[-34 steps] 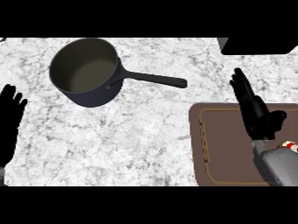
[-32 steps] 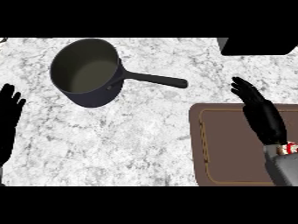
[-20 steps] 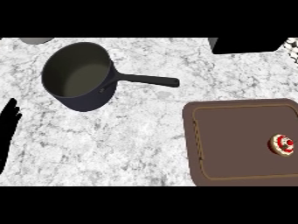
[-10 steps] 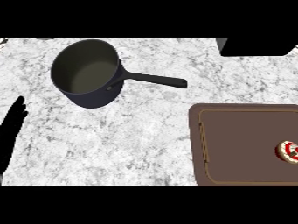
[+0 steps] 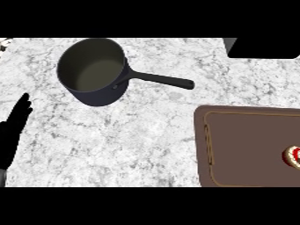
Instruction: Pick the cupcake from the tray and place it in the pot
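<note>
— So, where is the cupcake (image 5: 299,157) sitting?

— It is lying on the brown tray (image 5: 243,132), close to the tray's right rim and hard against the right edge of the view.

— And the pot (image 5: 93,70)?

— It is standing well apart, up at the far left of the marble counter (image 5: 145,132), its handle pointing right toward the tray. A wide stretch of bare marble is lying between the two.

— Are any hands showing?

— Only the left hand (image 5: 6,136), resting at the left edge with fingers straight and together, holding nothing. The right hand is not showing at all
</note>
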